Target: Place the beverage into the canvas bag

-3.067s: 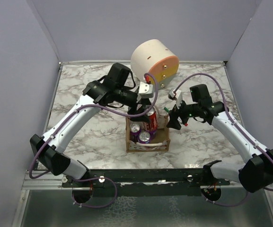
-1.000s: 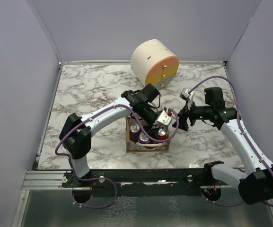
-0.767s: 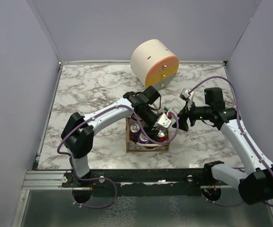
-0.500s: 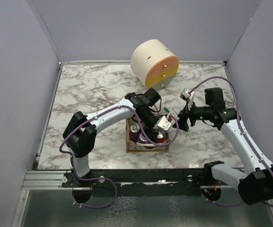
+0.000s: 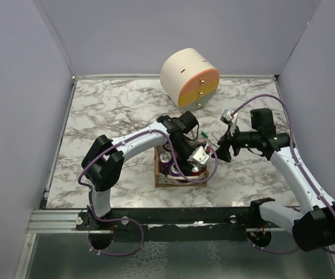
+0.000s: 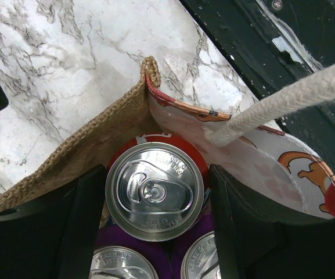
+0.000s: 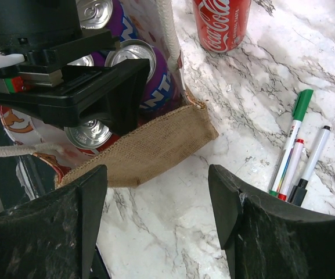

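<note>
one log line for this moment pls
left fingers: gripping red can inside canvas bag | right fingers: open, empty, beside bag

Round cream drawer box with an orange front and small brass knobs, at the far edge of the white-grey marble table, right of middle, three markers lying side by side mid-table, green-capped, red-banded, black-capped.
</note>
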